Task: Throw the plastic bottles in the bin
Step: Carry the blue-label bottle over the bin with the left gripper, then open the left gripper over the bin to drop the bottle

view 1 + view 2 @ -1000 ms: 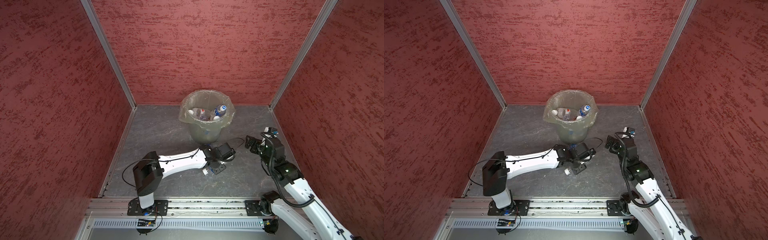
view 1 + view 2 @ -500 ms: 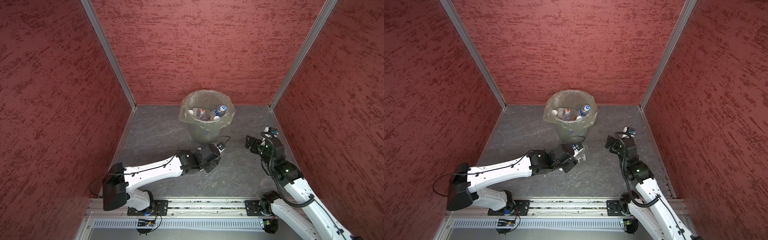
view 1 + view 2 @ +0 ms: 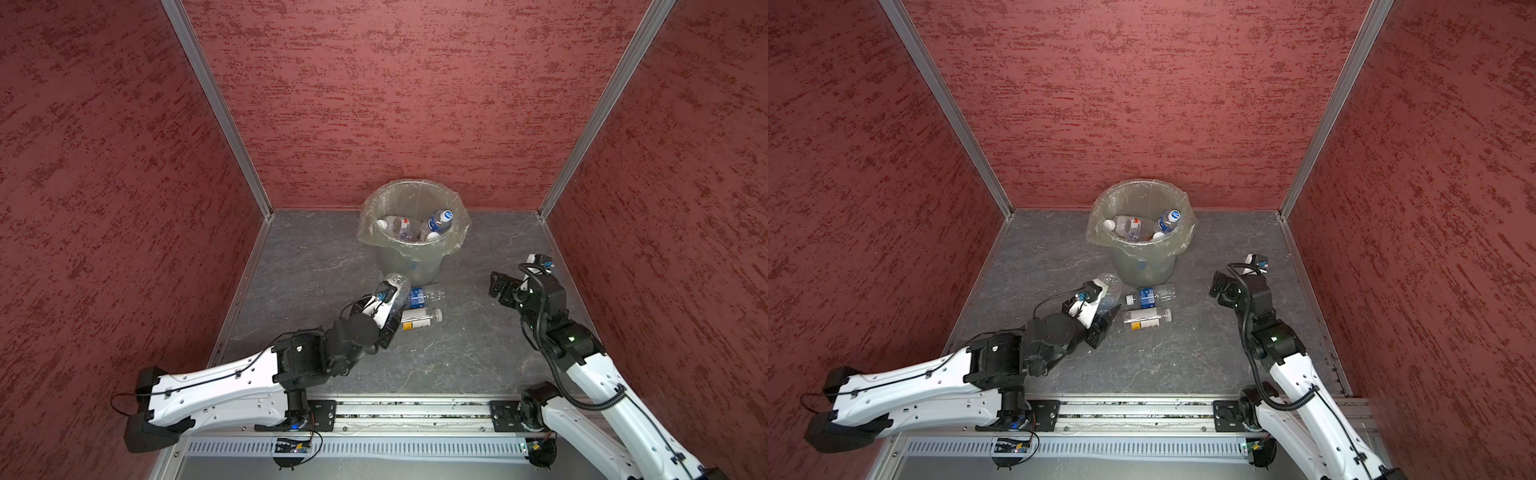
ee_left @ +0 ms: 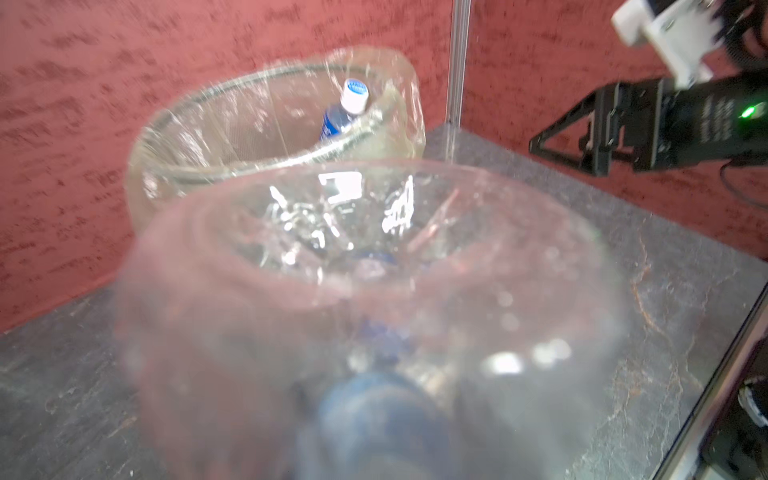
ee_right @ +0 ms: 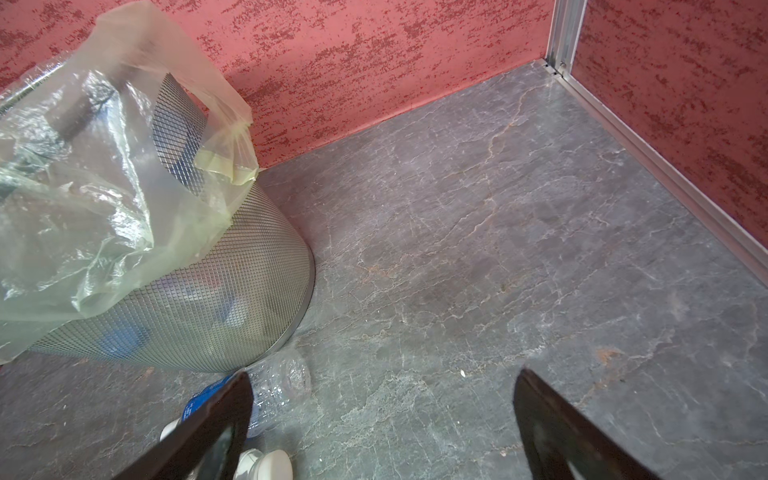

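Left fingers (image 3: 1100,328) clamped on a clear bottle (image 3: 397,282), just short of the bin (image 3: 409,259). Let go too early and it could drop outside. Right fingers (image 5: 216,419) spread wide, empty.

Left arm (image 3: 224,386): white links, black joints. Base at 7 o'clock, elbow swung low toward 8 o'clock, forearm reaching toward 2 o'clock.
Left gripper (image 3: 392,309): near centre, tilted upward, jaws narrowed on a clear bottle (image 3: 395,283).
Right arm (image 3: 590,374): base at 5 o'clock, bent upright.
Right gripper (image 3: 498,289): at 3 o'clock, facing 10 o'clock, jaws spread wide, empty.
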